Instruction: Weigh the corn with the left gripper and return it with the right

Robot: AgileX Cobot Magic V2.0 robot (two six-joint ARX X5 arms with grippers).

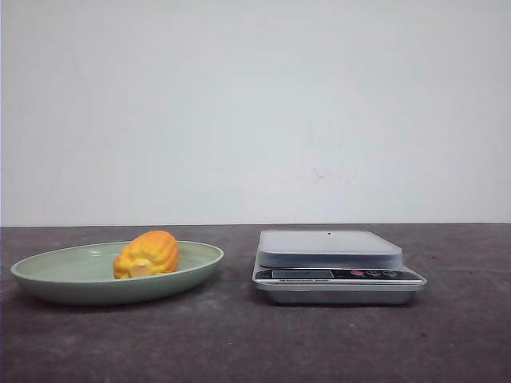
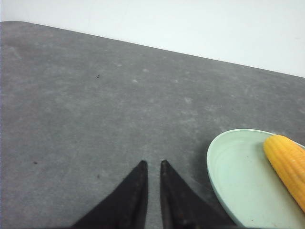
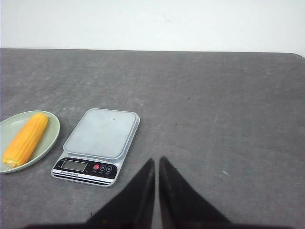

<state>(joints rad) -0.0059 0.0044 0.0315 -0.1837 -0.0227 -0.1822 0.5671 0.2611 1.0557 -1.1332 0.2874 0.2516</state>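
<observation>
The orange-yellow corn (image 1: 147,254) lies on a pale green plate (image 1: 48,271) at the left of the table, its pale cut end toward the camera. It also shows in the left wrist view (image 2: 288,164) and the right wrist view (image 3: 25,139). A silver kitchen scale (image 1: 335,263) with an empty platform stands to the plate's right; it also shows in the right wrist view (image 3: 98,143). My left gripper (image 2: 153,163) is shut and empty, above bare table beside the plate (image 2: 233,176). My right gripper (image 3: 157,161) is shut and empty, high above the table. Neither gripper shows in the front view.
A dark grey table top (image 1: 255,343) runs back to a white wall (image 1: 255,104). The scale's display and buttons (image 3: 90,167) face the near side.
</observation>
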